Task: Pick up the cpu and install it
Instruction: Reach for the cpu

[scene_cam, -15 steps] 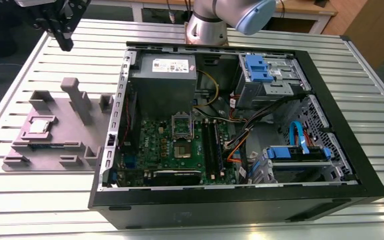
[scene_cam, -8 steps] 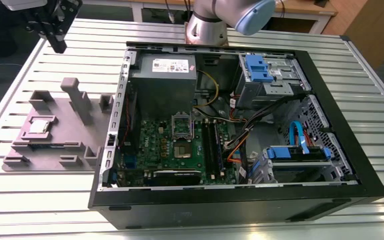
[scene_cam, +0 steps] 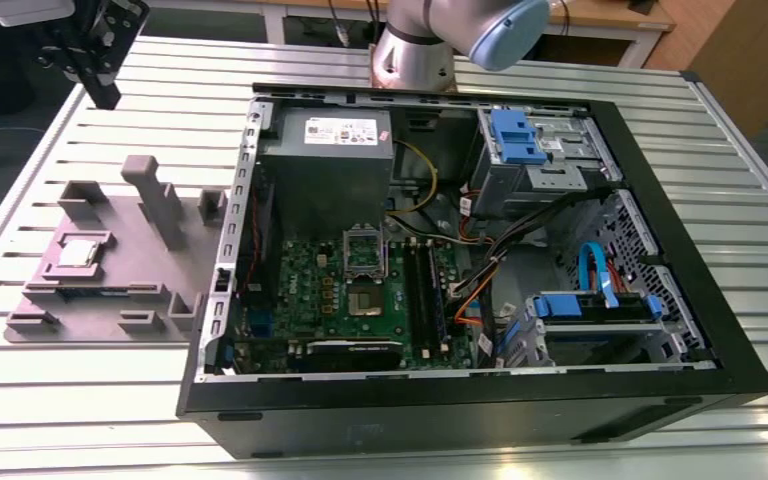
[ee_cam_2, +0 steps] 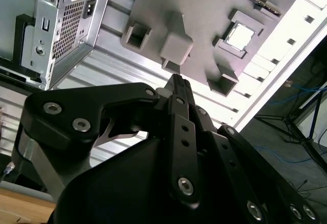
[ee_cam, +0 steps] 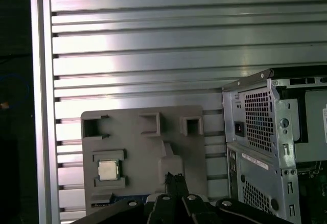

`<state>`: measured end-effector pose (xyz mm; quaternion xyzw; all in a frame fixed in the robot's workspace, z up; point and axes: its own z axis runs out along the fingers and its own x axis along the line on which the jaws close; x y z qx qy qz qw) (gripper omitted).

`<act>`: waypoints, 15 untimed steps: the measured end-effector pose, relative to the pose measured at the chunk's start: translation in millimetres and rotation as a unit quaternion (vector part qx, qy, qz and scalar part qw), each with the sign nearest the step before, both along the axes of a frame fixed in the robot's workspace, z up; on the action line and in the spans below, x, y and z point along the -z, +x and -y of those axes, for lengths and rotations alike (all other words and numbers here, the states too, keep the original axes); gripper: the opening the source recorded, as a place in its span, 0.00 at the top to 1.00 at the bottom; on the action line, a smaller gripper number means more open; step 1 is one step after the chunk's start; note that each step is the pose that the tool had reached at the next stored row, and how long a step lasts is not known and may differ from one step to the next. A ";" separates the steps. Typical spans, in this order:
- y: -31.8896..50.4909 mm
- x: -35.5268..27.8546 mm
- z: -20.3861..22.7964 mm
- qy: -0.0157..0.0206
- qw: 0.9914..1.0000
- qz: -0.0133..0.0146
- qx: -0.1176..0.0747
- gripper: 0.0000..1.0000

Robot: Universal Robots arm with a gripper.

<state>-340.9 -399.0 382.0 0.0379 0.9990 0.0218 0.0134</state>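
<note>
In the exterior view, the cpu [scene_cam: 81,250] lies flat in a small square nest on a grey tray [scene_cam: 104,290]. The tray sits on the ribbed metal table [scene_cam: 91,400] just beside the open computer case [scene_cam: 424,410], on the exterior view's left of it. The claw [scene_cam: 100,92] hangs in the air outside the case, over the far part of the table. It is well apart from the cpu and holds nothing. Inside the case is the green board [scene_cam: 311,300] with its socket [scene_cam: 361,300], and the cpu is not in there yet. In the second wrist view, the claw [ee_cam_2: 179,83] is pinched together into one thin tip with nothing in it. The cpu [ee_cam_2: 240,36] shines on the tray [ee_cam_2: 168,4] beyond that tip, on the part of the tray away from the case [ee_cam_2: 66,24]. In the first wrist view, the claw [ee_cam: 175,177] looks closed tight and empty. The cpu [ee_cam: 108,170] rests in its nest on the side of the tray [ee_cam: 138,152] farthest from the case [ee_cam: 255,127]. The cpu looks small, light and stiff. Its smooth metal top is probably slippery, and its underside is likely easy to hurt. I think the best hold is a soft pinch on two opposite thin edges, keeping it flat.
</note>
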 end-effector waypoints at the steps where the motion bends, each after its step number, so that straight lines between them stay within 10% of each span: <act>1: 0.0 0.0 0.0 0.000 1.000 0.000 0.000 0.89; 15: -3.1 3.2 0.9 0.000 1.000 0.000 0.000 0.89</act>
